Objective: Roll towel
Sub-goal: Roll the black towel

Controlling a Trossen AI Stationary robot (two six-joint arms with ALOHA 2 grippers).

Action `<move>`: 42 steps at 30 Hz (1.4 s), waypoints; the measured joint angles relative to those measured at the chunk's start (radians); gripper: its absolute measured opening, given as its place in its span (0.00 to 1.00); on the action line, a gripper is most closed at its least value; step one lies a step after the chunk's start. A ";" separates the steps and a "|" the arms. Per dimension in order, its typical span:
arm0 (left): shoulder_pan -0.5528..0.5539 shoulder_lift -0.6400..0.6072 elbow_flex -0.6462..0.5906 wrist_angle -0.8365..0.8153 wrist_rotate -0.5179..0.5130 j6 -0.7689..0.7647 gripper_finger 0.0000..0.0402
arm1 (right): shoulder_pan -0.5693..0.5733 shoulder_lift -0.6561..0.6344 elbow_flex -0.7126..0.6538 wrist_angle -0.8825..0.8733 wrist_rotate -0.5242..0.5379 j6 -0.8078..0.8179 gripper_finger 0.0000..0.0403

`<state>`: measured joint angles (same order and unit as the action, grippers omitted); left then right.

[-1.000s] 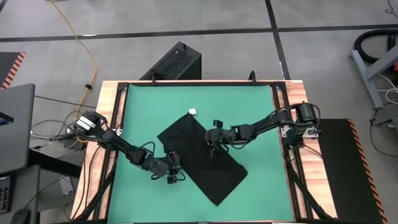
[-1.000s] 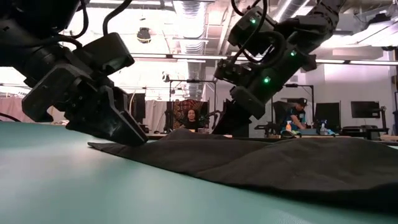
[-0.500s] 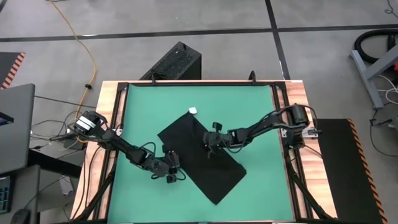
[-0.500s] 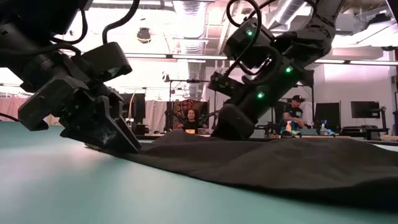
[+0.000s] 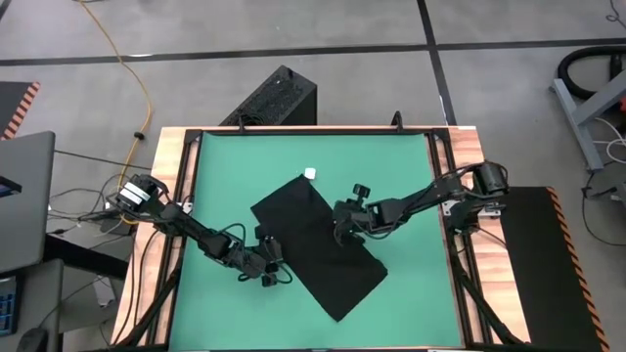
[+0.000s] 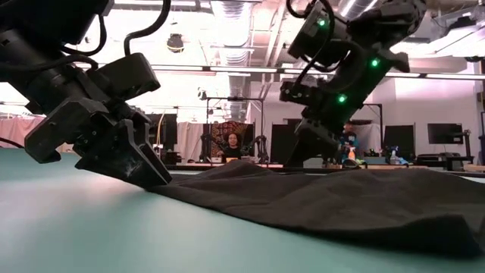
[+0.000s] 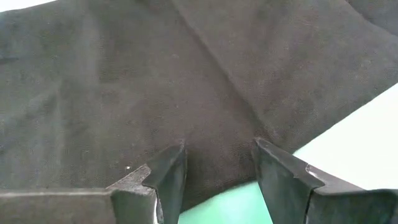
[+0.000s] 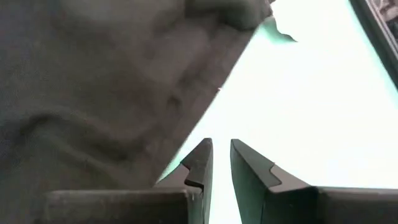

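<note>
The black towel (image 5: pixel 318 244) lies spread out on the green mat (image 5: pixel 220 166), slanting from far left to near right. Its white tag (image 5: pixel 309 174) is at the far corner. My left gripper (image 5: pixel 277 256) is open at the towel's left long edge, low on the mat; it also shows in the low view (image 6: pixel 155 176). My right gripper (image 5: pixel 339 231) is at the towel's right long edge. Its fingers (image 8: pixel 202 155) are shut to a narrow slit over the mat beside the edge, and hold nothing that shows. My left gripper has its two spread fingertips (image 7: pixel 177 155) down on the towel's left long edge (image 7: pixel 217 180), slanting down from the table's left. The cloth passes between them unpinched and lies flat on the mat. My right gripper may touch the towel's edge (image 8: pixel 186 143); I cannot tell.
The mat's wooden frame (image 5: pixel 176 196) runs around the work area. Bare mat lies to the far side and left of the towel. A dark box (image 5: pixel 279 98) stands on the floor beyond the far edge. People (image 6: pixel 229 144) are in the room behind.
My right gripper has gone down onto the towel, then risen and moved toward the table's right edge. The towel's far corner with the tag has shifted slightly to the right. My left gripper has tipped lower onto the towel's left edge.
</note>
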<state>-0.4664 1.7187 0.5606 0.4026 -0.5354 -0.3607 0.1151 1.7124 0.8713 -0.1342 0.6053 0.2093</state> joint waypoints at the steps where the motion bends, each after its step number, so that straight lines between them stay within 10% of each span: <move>1: 0.000 0.000 0.000 0.000 -0.001 0.002 0.43 | 0.004 -0.011 0.000 -0.004 -0.005 0.012 0.19; 13: -0.002 -0.165 -0.002 -0.134 -0.043 0.277 0.43 | 0.368 -0.159 -0.058 0.033 -0.181 0.104 0.19; 22: -0.018 -0.318 0.000 -0.004 0.134 0.316 0.42 | 0.562 0.013 -0.060 0.341 -0.147 0.160 0.19; 29: -0.073 -0.311 -0.001 -0.020 0.011 0.303 0.35 | 0.619 0.150 0.082 0.394 -0.149 0.132 0.19; 42: -0.085 -0.311 -0.002 -0.055 0.065 0.171 0.34 | 0.717 0.406 0.484 -0.099 0.023 0.106 0.48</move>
<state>-0.5516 1.4082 0.5587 0.3473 -0.4709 -0.1902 0.8326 2.1181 1.3556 -0.2332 0.6278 0.3149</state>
